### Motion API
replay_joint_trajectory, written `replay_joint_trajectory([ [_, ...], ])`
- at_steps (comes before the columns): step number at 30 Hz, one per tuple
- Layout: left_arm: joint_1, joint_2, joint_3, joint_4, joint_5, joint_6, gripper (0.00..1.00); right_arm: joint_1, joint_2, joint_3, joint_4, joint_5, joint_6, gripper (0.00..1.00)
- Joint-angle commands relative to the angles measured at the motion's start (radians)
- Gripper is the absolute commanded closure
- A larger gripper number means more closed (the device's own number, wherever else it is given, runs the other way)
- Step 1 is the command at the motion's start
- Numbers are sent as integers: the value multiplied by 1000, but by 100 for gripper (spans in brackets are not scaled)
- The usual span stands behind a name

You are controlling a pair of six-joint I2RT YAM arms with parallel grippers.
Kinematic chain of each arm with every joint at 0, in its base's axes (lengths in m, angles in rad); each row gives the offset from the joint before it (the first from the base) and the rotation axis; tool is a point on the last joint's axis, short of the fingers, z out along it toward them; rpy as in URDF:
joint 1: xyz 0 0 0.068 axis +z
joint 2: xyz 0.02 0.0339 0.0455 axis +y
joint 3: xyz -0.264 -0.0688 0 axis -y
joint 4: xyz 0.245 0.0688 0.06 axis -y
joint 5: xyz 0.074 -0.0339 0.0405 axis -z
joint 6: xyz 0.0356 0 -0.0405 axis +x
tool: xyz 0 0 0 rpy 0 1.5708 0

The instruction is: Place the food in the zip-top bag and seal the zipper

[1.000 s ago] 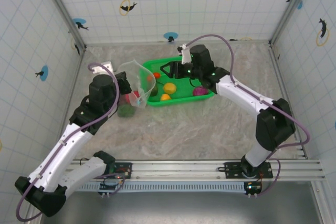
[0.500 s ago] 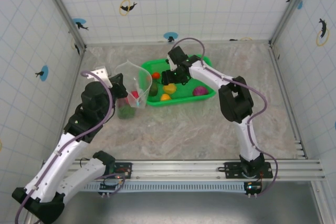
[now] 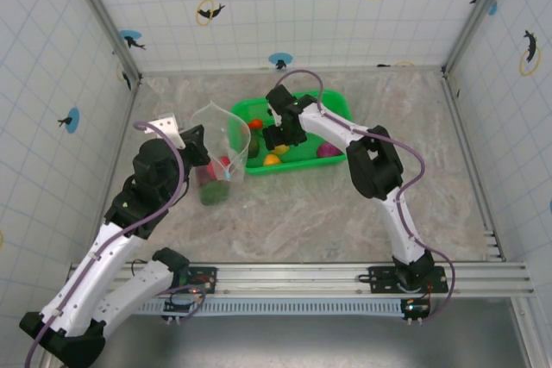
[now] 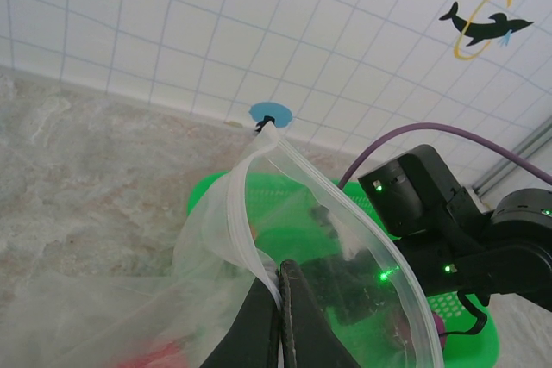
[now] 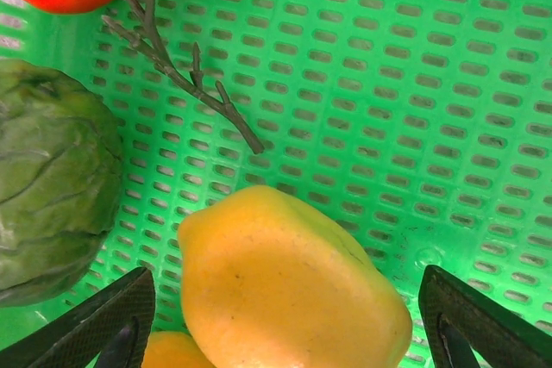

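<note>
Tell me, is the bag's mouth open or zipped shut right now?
Open. The left gripper pinches one rim of the zip-top bag; its zipper sides gape wide apart.

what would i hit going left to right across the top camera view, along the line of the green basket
zip-top bag → red food → right gripper → purple food

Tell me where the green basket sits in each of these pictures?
Top external: green basket just above centre.
Left wrist: basket lower right, behind the clear zip-top bag.
Right wrist: basket floor lies under the toys.
Shared landmark: the right gripper above it.
</note>
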Motion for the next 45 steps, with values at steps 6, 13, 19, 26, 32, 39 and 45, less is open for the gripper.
replay_joint_trajectory([
  [6, 8, -13, -8, 10, 20, 12, 100, -13, 26, -27, 13, 15, 2, 26],
  [13, 7, 4, -2, 2, 56, 2, 100, -18, -16, -94, 82, -15, -7, 39],
  [19, 8, 22, 5, 0, 82, -9, 100, -36, -83, -142, 113, -20, -2, 44],
  [26, 9, 52, 21, 1, 116, -12, 100, -67, -263, -258, 180, 1, 6, 44],
  [32, 7, 125, 46, 33, 247, -12, 100, -104, -511, -457, 314, -54, 34, 44],
  [39, 8, 210, 79, 23, 457, -61, 100, -105, -820, -680, 490, -124, 50, 44],
  [45, 7, 193, 64, 25, 502, -132, 100, -18, -984, -784, 604, -221, 56, 44],
])
